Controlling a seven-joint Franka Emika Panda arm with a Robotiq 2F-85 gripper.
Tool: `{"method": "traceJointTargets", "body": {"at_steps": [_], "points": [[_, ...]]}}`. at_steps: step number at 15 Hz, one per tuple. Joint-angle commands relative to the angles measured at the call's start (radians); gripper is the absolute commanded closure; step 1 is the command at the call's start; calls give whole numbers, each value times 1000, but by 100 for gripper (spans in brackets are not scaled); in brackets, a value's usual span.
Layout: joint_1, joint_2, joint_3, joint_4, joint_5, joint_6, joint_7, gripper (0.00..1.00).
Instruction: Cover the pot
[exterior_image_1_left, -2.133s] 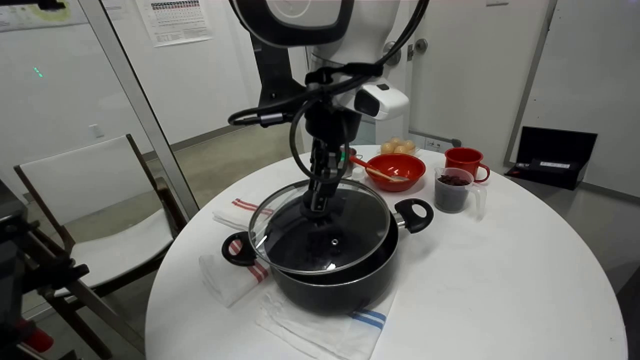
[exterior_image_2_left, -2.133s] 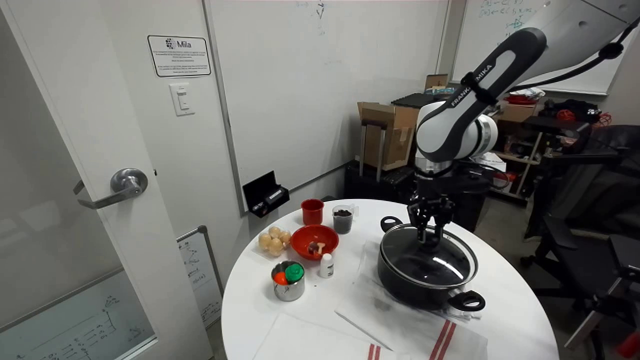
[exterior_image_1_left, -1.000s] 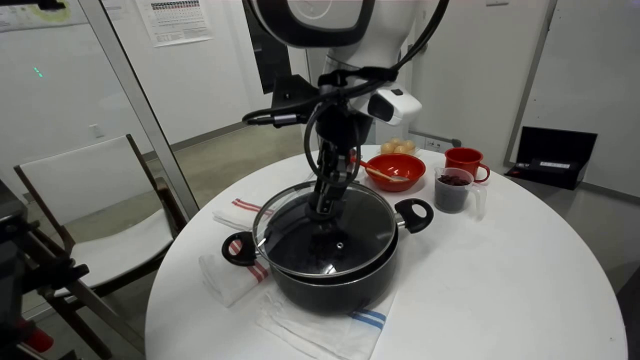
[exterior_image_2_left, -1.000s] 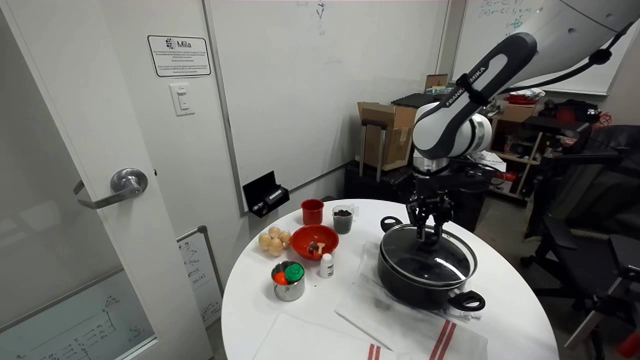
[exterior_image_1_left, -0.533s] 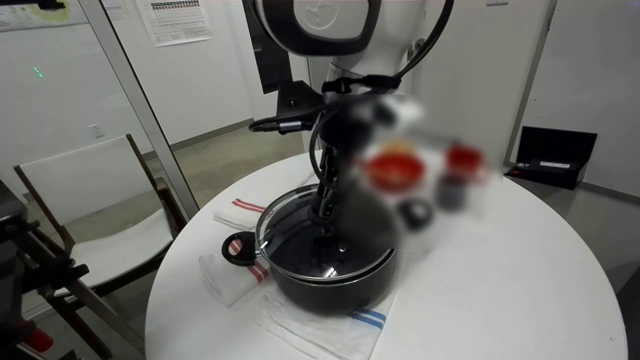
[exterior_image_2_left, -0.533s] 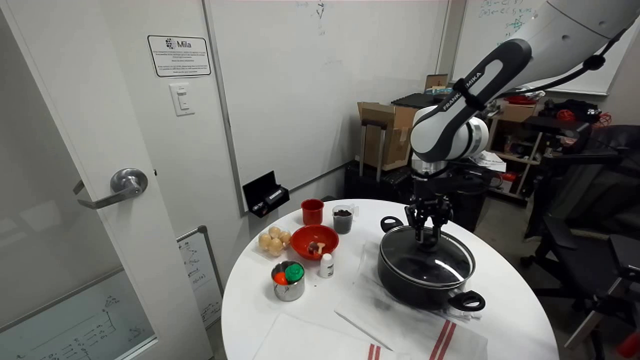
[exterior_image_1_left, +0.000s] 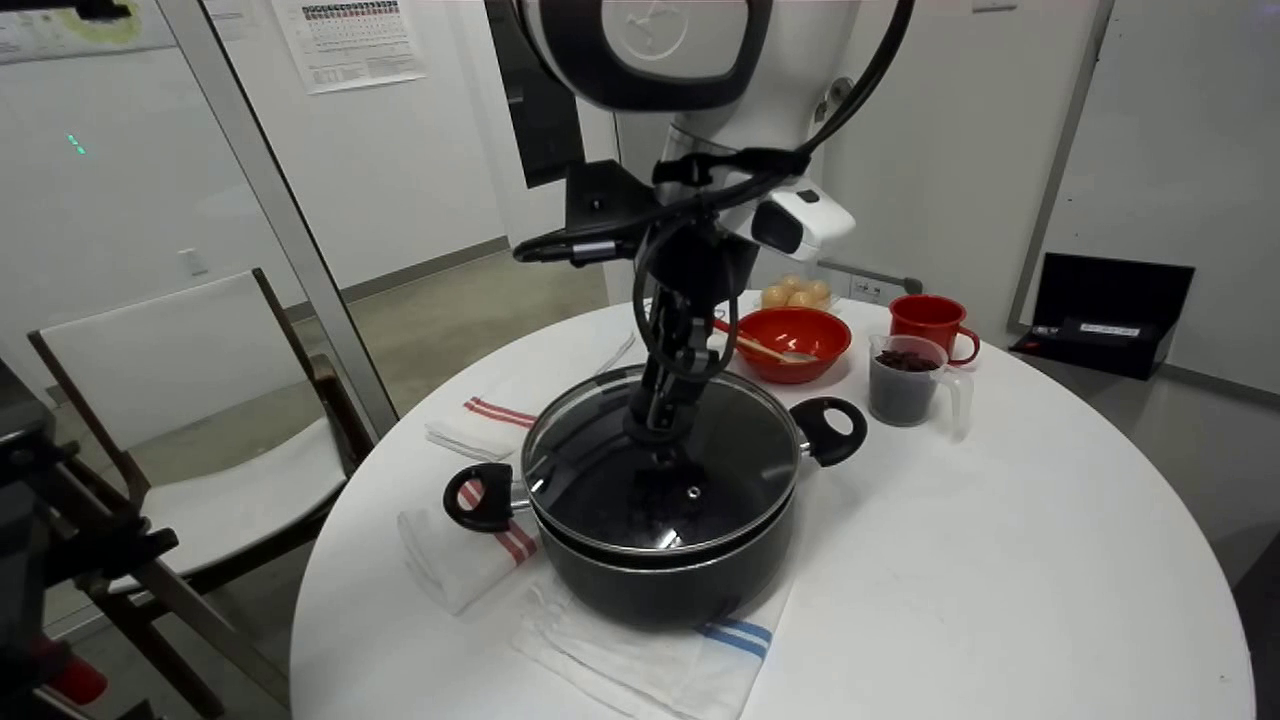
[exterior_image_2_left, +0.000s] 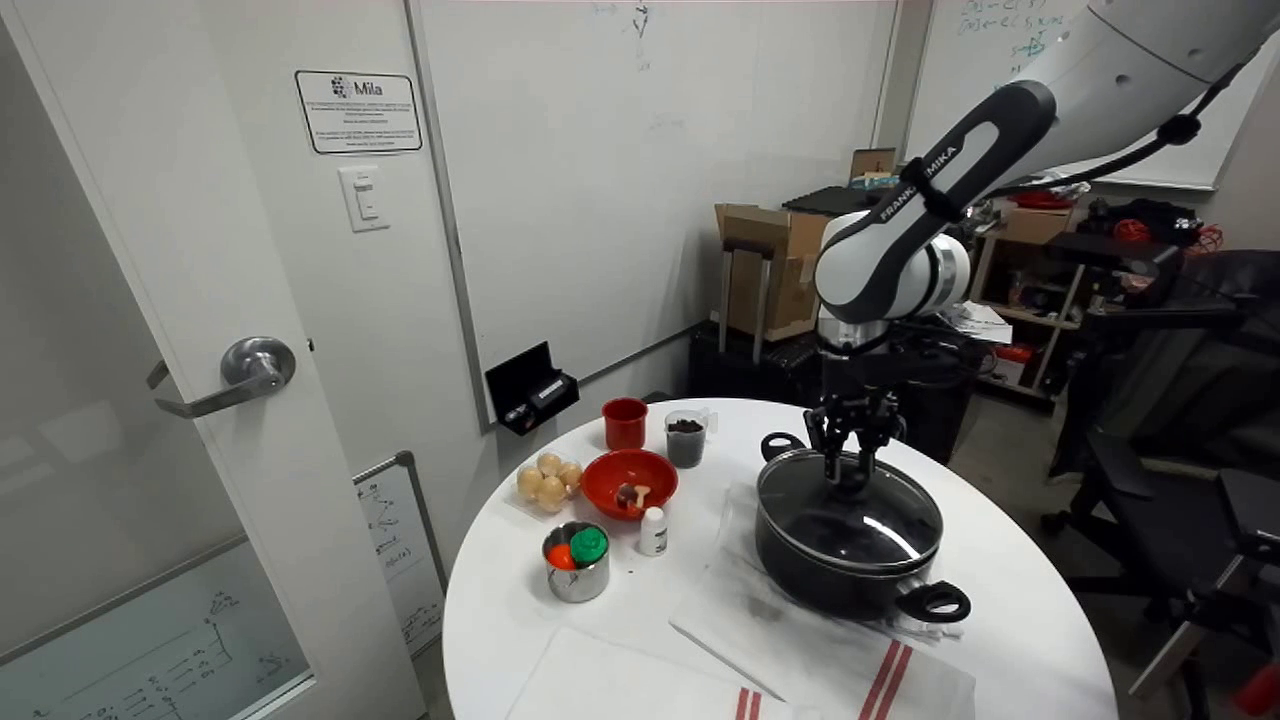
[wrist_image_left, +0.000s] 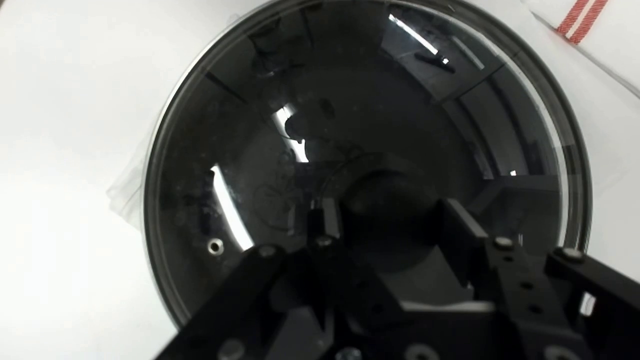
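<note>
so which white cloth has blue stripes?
The folded white cloth partly under the near side of the round black pot, in an exterior view; other white cloths show red stripes.

White glare streaks the lid (wrist_image_left: 370, 120), the near tool (wrist_image_left: 390, 225) slightly blurred.
</note>
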Motion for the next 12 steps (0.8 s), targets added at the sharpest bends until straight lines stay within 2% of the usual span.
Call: {"method": "traceJointTargets", "body": {"at_steps": [1,12], "points": [[0,5,-1,32,14,-38,6,75],[-2,14,2,30,18,-29,3,75]]}}
